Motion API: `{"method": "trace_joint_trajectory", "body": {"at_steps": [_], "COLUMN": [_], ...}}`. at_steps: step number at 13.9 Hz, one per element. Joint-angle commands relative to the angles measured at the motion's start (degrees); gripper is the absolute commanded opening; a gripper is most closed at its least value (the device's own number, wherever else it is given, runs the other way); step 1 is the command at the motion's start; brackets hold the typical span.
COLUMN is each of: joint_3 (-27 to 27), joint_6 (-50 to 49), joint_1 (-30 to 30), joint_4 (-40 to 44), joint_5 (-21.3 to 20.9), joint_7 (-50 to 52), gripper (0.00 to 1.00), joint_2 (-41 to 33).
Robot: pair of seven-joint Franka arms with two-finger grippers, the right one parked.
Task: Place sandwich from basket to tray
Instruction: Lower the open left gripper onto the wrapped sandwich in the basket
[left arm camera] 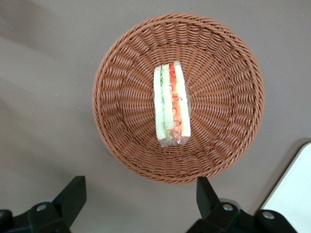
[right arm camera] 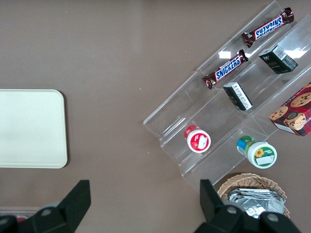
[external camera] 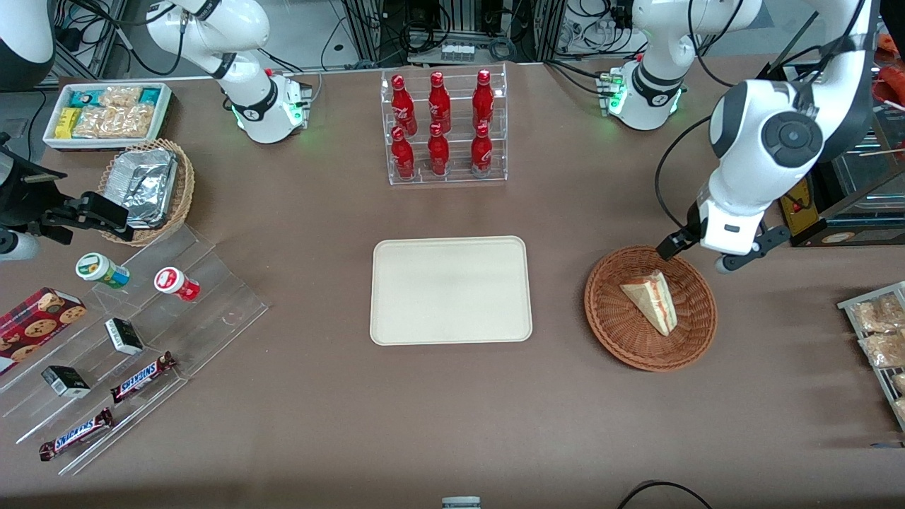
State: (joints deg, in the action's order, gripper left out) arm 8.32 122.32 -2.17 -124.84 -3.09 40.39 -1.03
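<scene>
The sandwich (external camera: 654,300), a pale wedge with red, orange and green layers on its edge (left arm camera: 171,107), lies in the round reddish-brown wicker basket (external camera: 615,332) toward the working arm's end of the table. My gripper (external camera: 698,256) hovers above the basket's rim on the side farther from the front camera. It is open, and between its black fingers (left arm camera: 138,196) I see only bare table just outside the basket (left arm camera: 218,121). The cream tray (external camera: 450,290) lies flat beside the basket at the table's middle with nothing on it, and one corner of the tray (left arm camera: 294,194) shows in the left wrist view.
A clear rack of red bottles (external camera: 444,127) stands farther back than the tray. Toward the parked arm's end are a stepped acrylic shelf with snacks (external camera: 127,332), a tan basket of foil containers (external camera: 148,187) and a white snack bin (external camera: 106,113). Snack packs (external camera: 877,332) lie near the basket.
</scene>
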Motion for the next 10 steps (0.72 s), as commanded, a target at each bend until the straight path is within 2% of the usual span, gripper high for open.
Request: {"method": "trace_joint_trajectory", "body": {"at_steps": [1, 10], "joint_3": [-0.1, -0.1], "joint_6": [2.7, 12.3], "joint_1": [-0.3, 0.1], "joint_4": [0.2, 1.9], "joint_5": [-0.3, -0.1], "joint_7": [0.8, 0.7], "gripper": [1.00, 1.00], "joint_2": [3.2, 14.1]}}
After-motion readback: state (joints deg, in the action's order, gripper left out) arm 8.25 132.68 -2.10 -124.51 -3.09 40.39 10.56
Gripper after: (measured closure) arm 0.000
